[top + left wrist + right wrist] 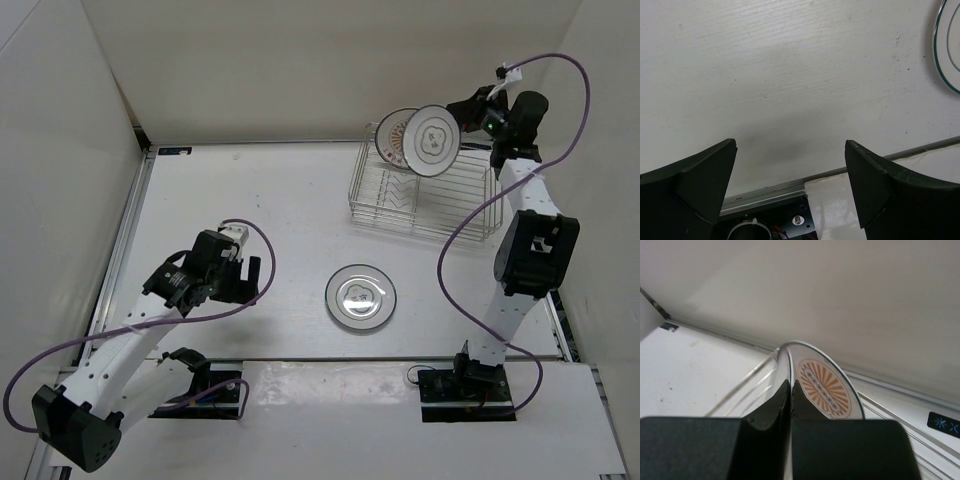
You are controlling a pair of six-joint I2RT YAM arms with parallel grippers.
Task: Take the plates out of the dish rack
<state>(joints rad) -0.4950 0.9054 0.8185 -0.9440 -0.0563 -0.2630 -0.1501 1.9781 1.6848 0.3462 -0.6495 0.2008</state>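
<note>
My right gripper (463, 117) is shut on the rim of a white plate (433, 140) with a dark rim, holding it upright above the back of the silver wire dish rack (420, 205). The right wrist view has that plate (789, 357) edge-on between the closed gripper (790, 385). Behind it a plate with an orange sunburst centre (822, 387) stands in the rack (742, 382), also visible from above (393, 135). A third plate (360, 297) lies flat on the table in front. My left gripper (245, 275) stands open and empty over bare table (790, 150).
White walls enclose the table on the left, back and right. The flat plate's edge (946, 50) shows at the upper right of the left wrist view. A purple cable (470, 215) loops over the rack's right side. A metal rail (770, 192) runs along the near table edge.
</note>
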